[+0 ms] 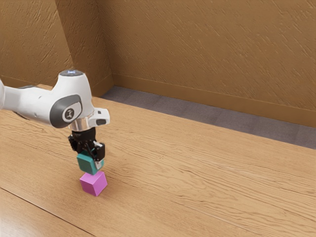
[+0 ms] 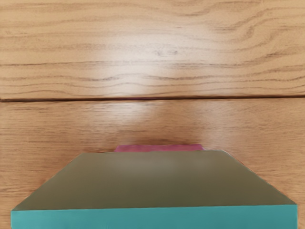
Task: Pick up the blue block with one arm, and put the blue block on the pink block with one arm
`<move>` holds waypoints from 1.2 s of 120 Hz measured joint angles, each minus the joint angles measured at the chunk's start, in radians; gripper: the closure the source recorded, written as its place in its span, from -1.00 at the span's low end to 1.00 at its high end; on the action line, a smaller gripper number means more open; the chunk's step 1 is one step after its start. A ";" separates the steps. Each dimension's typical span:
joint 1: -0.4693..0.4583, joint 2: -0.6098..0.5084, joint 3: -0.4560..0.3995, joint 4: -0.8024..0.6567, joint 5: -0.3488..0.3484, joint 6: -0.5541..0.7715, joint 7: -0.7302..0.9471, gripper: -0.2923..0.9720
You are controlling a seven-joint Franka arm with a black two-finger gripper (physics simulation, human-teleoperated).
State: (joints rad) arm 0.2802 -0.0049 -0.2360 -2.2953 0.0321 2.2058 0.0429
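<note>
Gripping the blue block (image 1: 87,164), a teal-blue cube, the black gripper (image 1: 90,157) is pointing straight down, with its jaws closing on the cube from two sides. The white arm (image 1: 47,106) is coming in from about ten o'clock in the exterior view. The blue block is hanging directly over the pink block (image 1: 93,183), which is sitting at six o'clock from it on the wooden table (image 1: 197,173). The two blocks are looking as if they are touching or nearly so; I cannot tell which.

In the wrist view, the blue block (image 2: 152,191) is lying just under the hand, with a thin strip of the pink block (image 2: 159,148) peeking out beyond its far edge against the table (image 2: 152,71).
</note>
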 joint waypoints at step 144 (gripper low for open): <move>-0.002 -0.072 0.001 -0.061 -0.009 0.032 -0.016 -0.45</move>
State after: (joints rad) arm 0.2782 -0.0765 -0.2347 -2.3560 0.0233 2.2381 0.0268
